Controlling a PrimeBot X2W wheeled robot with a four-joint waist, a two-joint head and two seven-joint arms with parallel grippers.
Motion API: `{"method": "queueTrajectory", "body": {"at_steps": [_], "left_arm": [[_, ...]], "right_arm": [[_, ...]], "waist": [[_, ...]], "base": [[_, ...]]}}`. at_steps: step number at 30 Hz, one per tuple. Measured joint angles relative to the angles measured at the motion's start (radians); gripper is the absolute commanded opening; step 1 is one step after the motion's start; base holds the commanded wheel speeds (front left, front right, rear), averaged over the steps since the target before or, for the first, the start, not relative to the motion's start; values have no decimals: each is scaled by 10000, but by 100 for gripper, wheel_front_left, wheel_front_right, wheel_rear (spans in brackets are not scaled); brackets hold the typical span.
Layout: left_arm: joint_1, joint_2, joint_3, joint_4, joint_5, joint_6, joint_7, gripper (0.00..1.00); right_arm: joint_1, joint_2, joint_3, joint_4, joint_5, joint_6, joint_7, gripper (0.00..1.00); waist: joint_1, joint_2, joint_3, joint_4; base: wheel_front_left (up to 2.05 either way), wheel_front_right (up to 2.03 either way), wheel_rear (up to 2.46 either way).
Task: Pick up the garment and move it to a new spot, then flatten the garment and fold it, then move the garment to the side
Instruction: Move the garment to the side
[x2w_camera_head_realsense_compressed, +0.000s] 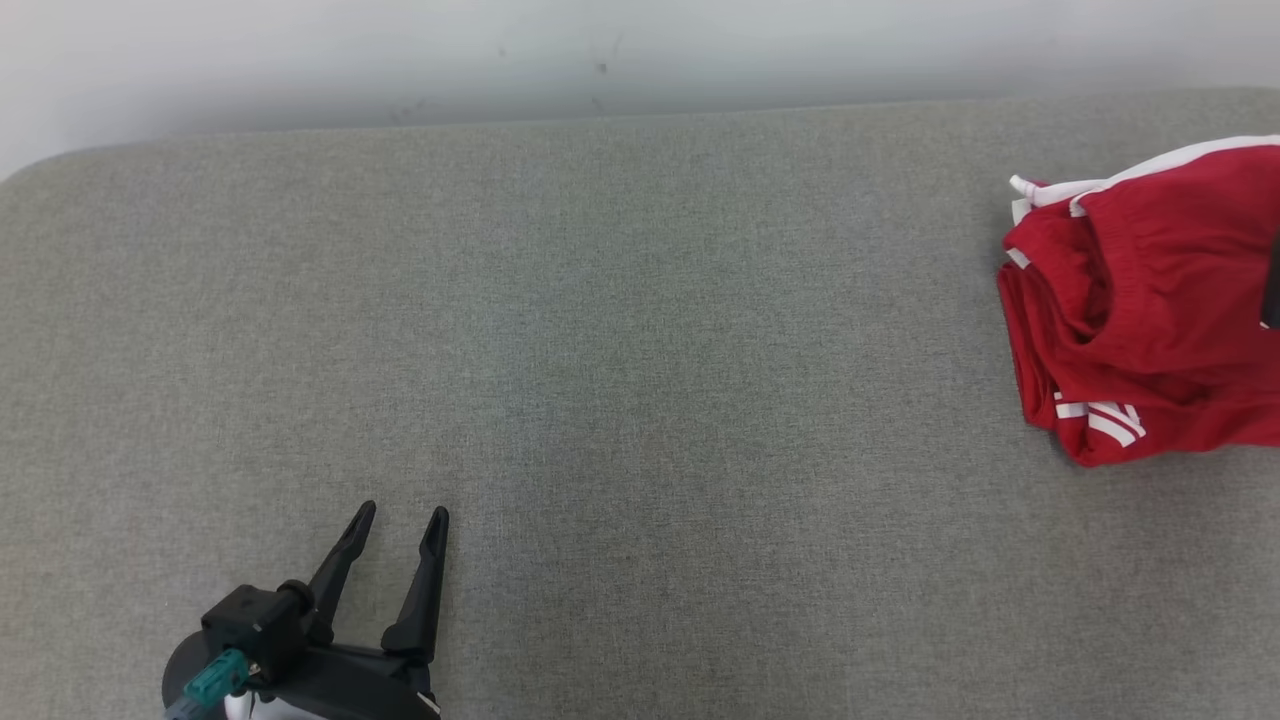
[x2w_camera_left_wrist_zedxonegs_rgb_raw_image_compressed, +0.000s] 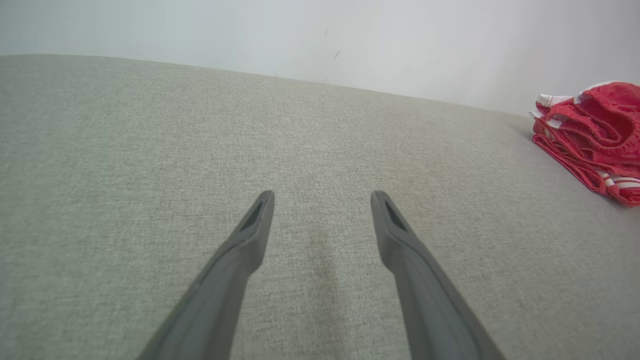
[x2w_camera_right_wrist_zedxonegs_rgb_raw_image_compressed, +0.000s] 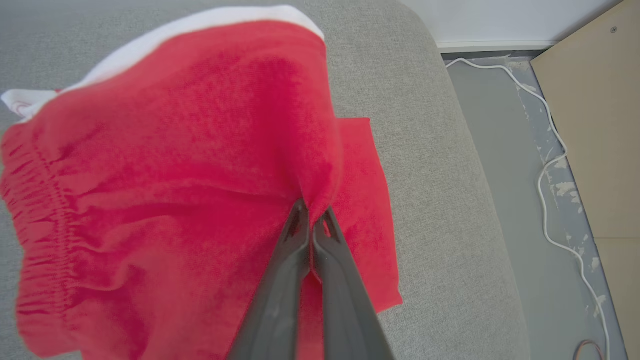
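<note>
The garment (x2w_camera_head_realsense_compressed: 1150, 300) is a red pair of shorts with white stripes and trim, bunched at the right edge of the grey padded table (x2w_camera_head_realsense_compressed: 600, 350). In the right wrist view my right gripper (x2w_camera_right_wrist_zedxonegs_rgb_raw_image_compressed: 312, 215) is shut on a pinch of the garment (x2w_camera_right_wrist_zedxonegs_rgb_raw_image_compressed: 175, 190), whose cloth is drawn up in a peak at the fingertips. My left gripper (x2w_camera_head_realsense_compressed: 400, 525) stands open over bare table at the lower left, far from the cloth. From the left wrist view its fingers (x2w_camera_left_wrist_zedxonegs_rgb_raw_image_compressed: 250, 240) are spread, with the garment (x2w_camera_left_wrist_zedxonegs_rgb_raw_image_compressed: 595, 135) at the far right.
A pale wall runs behind the table's far edge. Beyond the table's right end, the right wrist view has a grey floor with a white cable (x2w_camera_right_wrist_zedxonegs_rgb_raw_image_compressed: 550, 165) and a tan board (x2w_camera_right_wrist_zedxonegs_rgb_raw_image_compressed: 595, 125). The table's wide middle is bare grey cloth.
</note>
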Motion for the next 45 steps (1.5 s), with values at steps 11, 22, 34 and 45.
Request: {"method": "queueTrajectory", "body": {"at_steps": [11,22,34,45], "left_arm": [[-261,61,8,-42,8,-4,0,100],[-394,50,46,178,6,-13,0,100],[-371,-178,96,704,-63,-2,0,100],[505,-199,410,953,-169,196,0,100]], "right_arm": [[276,-211,274,98,-313,-316,-84,0],[383,-232,644,130,-708,-520,-88,100],[399,-548,554,-209,-721,111,-1143,100],[1734,-546,-82,-1471,-54,895,-3856,100]], "waist": [[0,-1,381,155],[0,-1,332,279],[-1,-1,-489,170],[-2,-3,-1750,-26]], "base": [[0,0,0],[0,0,0],[0,0,0],[0,0,0]]}}
